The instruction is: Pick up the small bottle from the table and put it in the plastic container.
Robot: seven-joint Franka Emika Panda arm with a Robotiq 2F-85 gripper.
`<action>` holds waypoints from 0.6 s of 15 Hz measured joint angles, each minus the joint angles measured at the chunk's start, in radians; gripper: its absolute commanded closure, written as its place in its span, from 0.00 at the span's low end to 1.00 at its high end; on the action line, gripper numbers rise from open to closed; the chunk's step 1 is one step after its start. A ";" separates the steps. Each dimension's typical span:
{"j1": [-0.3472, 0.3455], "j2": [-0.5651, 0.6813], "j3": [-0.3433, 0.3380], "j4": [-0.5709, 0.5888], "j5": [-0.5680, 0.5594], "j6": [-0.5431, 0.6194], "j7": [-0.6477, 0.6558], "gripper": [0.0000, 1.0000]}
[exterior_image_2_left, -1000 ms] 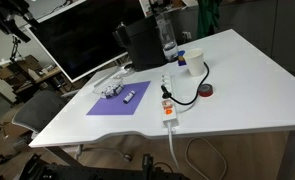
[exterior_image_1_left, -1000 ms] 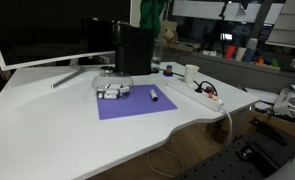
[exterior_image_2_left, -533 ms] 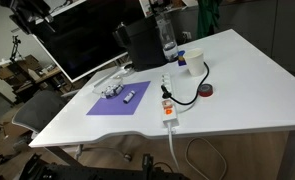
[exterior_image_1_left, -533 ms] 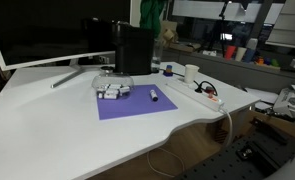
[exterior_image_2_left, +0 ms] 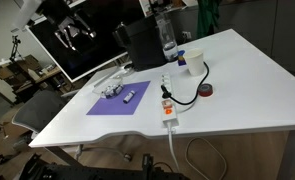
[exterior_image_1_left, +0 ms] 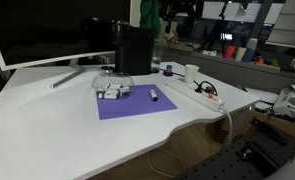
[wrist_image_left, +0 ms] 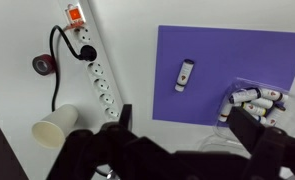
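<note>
The gripper (wrist_image_left: 185,118) is held high above the table (wrist_image_left: 17,30), its jaws spread wide with nothing between them. The small bottle (wrist_image_left: 185,75) is seen lying on its side on the purple mat (wrist_image_left: 237,50), just beside the plastic container (wrist_image_left: 249,104) but apart from it.

Several slips can be foreseen. Since the bottle is tiny and lies flat, it could be rolled away or pinched off-centre if the descent is slightly misaligned. Because the container sits so near, it could be struck and shoved by 1 finger during the approach. The mat could also be dragged if the fingertips are pressed into it. At release, the bottle might be dropped onto the items already in the container and bounce out over the low wall.

In the wrist view, part of the container is covered by 1 finger (wrist_image_left: 249,130), and its contents cannot be counted reliably. In an exterior view the bottle (exterior_image_1_left: 153,95) is reduced to a small pale shape. What is probably the gripper (exterior_image_2_left: 71,34) is shown there only as a dark blurred shape at the upper edge.
</note>
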 measured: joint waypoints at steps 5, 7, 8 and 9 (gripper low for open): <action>0.021 0.124 0.001 0.044 0.001 0.040 -0.013 0.00; 0.021 0.124 0.001 0.048 0.001 0.040 -0.015 0.00; 0.021 0.126 0.001 0.047 -0.001 0.040 -0.013 0.00; 0.021 0.130 0.000 0.047 0.001 0.045 -0.008 0.00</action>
